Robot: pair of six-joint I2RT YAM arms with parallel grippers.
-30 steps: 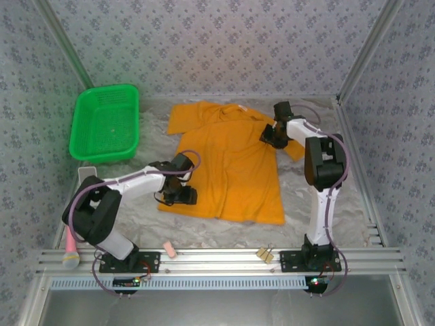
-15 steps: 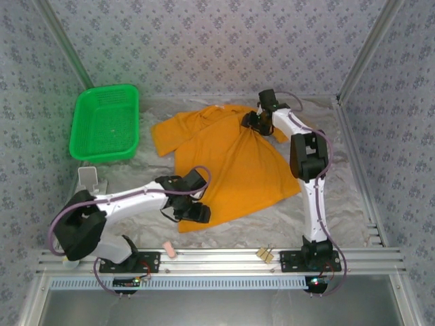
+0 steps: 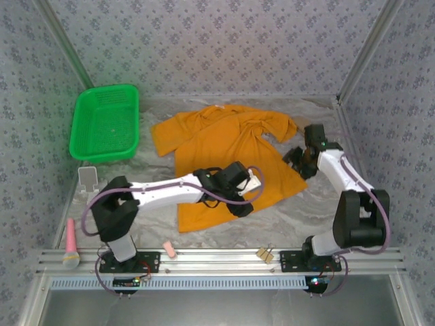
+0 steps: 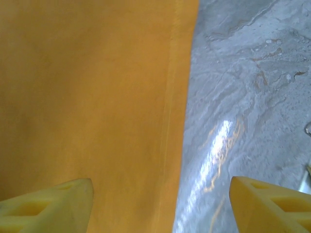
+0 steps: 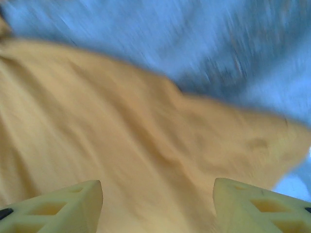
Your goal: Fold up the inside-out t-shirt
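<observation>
The inside-out t-shirt [image 3: 224, 153] is lying spread on the marbled grey table [image 3: 326, 210], showing plain orange-yellow cloth, with its neck pointing away from the arms; the cloth is bunching into folds around the collar and the right-hand sleeve.

The left gripper [image 3: 241, 207] is reaching over the shirt's lower part, close to its near edge. In the left wrist view its yellow fingers [image 4: 53, 204] are standing wide apart and gripping nothing. Between them a stitched edge of the shirt is running straight ahead, with cloth lying left of that line and glossy bare table right of it; whether the tips are touching the cloth I cannot tell.

The right gripper [image 3: 295, 159] is sitting at the shirt's right-hand edge, just on the near side of the rumpled sleeve. The right wrist view is smearing with blur, yet its yellow fingers [image 5: 58, 204] are also standing well apart and holding nothing; wrinkled orange cloth is lying under and ahead of them, with blue-grey table beyond.

Well to the left of the left gripper and farther out, a green basket [image 3: 109, 89] is resting apart from the shirt. Behind both grippers, by the arm bases, a small pink block [image 3: 170, 250] and a tan clip [image 3: 265, 255] are lying on the metal rail [image 3: 224, 261]; a pink-handled tool [image 3: 70, 244] is lying at the rail's left end.
</observation>
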